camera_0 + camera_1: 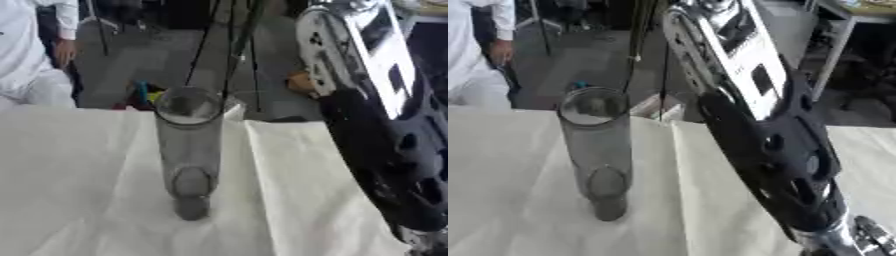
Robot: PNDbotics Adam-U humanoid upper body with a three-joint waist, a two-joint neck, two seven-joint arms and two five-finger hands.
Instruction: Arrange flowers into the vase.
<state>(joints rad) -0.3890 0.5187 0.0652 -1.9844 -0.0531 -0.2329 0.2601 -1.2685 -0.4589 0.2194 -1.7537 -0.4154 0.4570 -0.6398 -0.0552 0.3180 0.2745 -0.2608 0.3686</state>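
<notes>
Surface: white cloth (87,190) covers the desk, with a fold line running down just right of the vase; grey floor and dark tripod legs (229,45) lie beyond the far edge.
Vase: clear glass cylinder (187,150) stands upright on the cloth, long axis vertical, round open mouth at the top facing the camera, narrow base at the bottom. It holds nothing that can be seen.
Right arm: black and silver forearm (772,135) crosses the right-eye view on a slant, from the top middle down to the lower right corner, passing right of the vase and apart from it. Silver plates sit on its upper part, black shell with oval holes on the lower part.
Right hand: the fingers are out of view; whether they are spread or curled cannot be told.
Left hand: shows in neither view.
Flowers: dark stems reach from the top edge down to the vase's rim.
Hard to see: small coloured items (144,95) behind the vase's rim on the floor, shape unclear.
</notes>
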